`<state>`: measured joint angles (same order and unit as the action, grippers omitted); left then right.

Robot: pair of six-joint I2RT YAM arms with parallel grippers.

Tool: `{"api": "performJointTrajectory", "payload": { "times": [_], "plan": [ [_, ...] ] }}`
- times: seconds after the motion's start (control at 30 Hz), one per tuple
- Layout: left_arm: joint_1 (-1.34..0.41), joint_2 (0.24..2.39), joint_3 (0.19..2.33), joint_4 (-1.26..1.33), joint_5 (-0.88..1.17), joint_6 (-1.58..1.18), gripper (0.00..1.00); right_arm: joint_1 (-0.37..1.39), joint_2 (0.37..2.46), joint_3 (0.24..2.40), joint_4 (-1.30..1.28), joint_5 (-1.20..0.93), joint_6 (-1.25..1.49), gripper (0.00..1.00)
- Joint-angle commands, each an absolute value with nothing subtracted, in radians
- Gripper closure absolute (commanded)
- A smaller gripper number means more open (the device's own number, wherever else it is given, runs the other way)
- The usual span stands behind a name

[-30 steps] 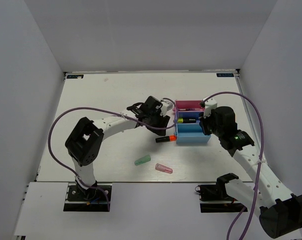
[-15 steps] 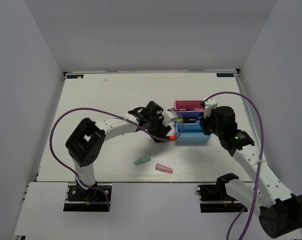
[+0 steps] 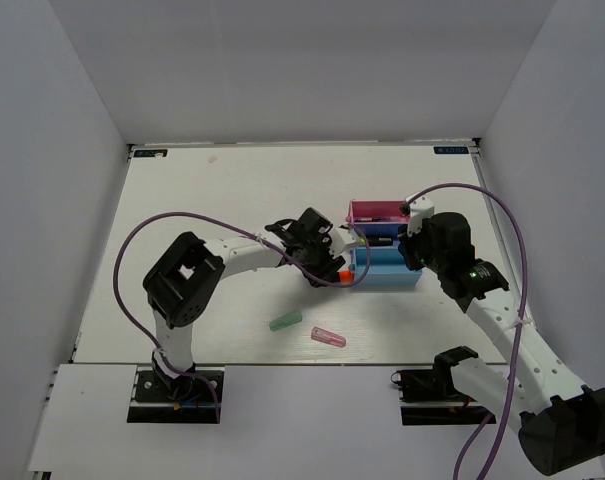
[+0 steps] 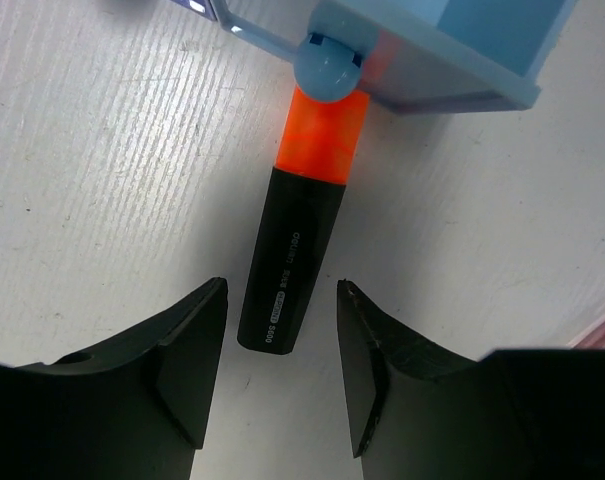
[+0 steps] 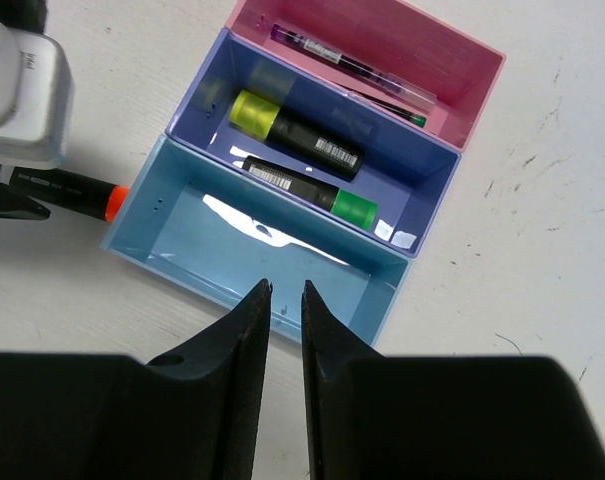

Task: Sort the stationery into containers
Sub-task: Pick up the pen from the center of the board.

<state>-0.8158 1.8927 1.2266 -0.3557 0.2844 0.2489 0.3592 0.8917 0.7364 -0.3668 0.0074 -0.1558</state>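
A black highlighter with an orange end (image 4: 292,260) lies flat on the table, and its orange tip touches a corner of the light blue bin (image 4: 462,50). My left gripper (image 4: 282,300) is open and straddles the highlighter's black rear end without touching it. From above, this left gripper (image 3: 332,265) is just left of the containers (image 3: 382,278). My right gripper (image 5: 285,287) hovers over the light blue bin's (image 5: 182,230) near wall, jaws a narrow slit apart and empty. The dark blue bin (image 5: 412,190) holds a yellow-ended highlighter (image 5: 282,125) and a green-ended one (image 5: 312,190). The pink bin (image 5: 462,80) holds pens (image 5: 322,52).
A translucent green capsule (image 3: 285,321) and a pink one (image 3: 328,337) lie on the table in front of the bins, toward the arm bases. White walls enclose the table on three sides. Purple cables arch over both arms.
My left gripper has come down, so its fingers now stand either side of the orange highlighter. The highlighter's tip still touches the light blue bin. The right arm has not moved.
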Motion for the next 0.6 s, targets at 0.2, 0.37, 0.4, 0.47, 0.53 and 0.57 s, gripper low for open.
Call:
{"api": "performJointTrajectory", "payload": {
  "times": [0.2,0.37,0.4,0.47,0.53,0.57],
  "plan": [
    [-0.828,1.901,1.189,-0.281,0.235,0.256,0.45,0.348,0.89,0.733,-0.336,-0.021,-0.143,0.78],
    [-0.841,1.902,1.144,-0.256,0.189,0.264,0.48,0.342,0.89,0.735,-0.337,-0.023,-0.141,0.78],
    [-0.848,1.904,1.138,-0.25,0.175,0.265,0.49,0.345,0.888,0.735,-0.339,-0.023,-0.141,0.78],
    [-0.853,1.907,1.128,-0.256,0.158,0.275,0.5,0.342,0.884,0.735,-0.341,-0.025,-0.14,0.78],
    [-0.857,1.91,1.12,-0.258,0.146,0.279,0.52,0.336,0.885,0.736,-0.339,-0.025,-0.141,0.78],
    [-0.857,1.91,1.112,-0.256,0.141,0.281,0.54,0.337,0.884,0.736,-0.337,-0.026,-0.138,0.78]
  ]
}}
